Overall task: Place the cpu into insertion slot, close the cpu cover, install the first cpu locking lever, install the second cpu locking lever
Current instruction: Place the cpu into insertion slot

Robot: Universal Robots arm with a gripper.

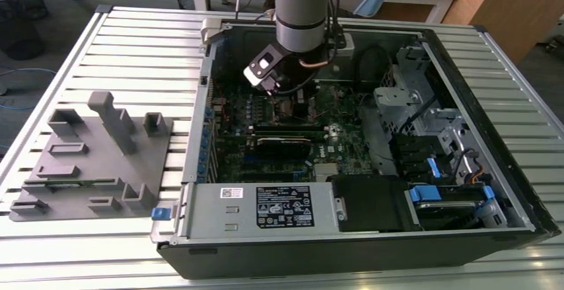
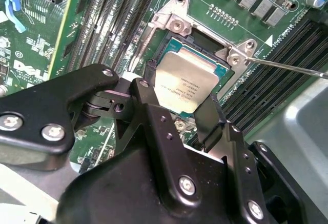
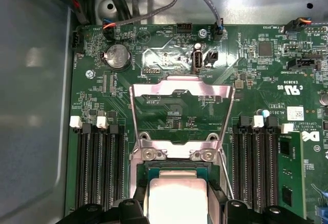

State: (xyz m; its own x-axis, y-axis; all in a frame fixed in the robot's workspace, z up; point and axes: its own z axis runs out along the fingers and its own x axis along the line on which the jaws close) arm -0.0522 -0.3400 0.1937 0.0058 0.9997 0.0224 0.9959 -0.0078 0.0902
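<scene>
We see the square silver-grey cpu (image 2: pixel 185 85) over the dark slot (image 2: pixel 200 39); we cannot tell if it is seated. The windowed metal cover (image 3: pixel 182 88) is swung open beyond the slot.

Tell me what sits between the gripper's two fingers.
The cpu, flanked on two opposite edges by the fingers and sitting over the insertion slot, as the second wrist view shows.

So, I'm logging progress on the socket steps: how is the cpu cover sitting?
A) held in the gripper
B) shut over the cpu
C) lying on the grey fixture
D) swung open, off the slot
D: in the first wrist view the cpu cover is hinged back off the insertion slot, and the cpu sits uncovered between the fingers of the gripper.
</scene>
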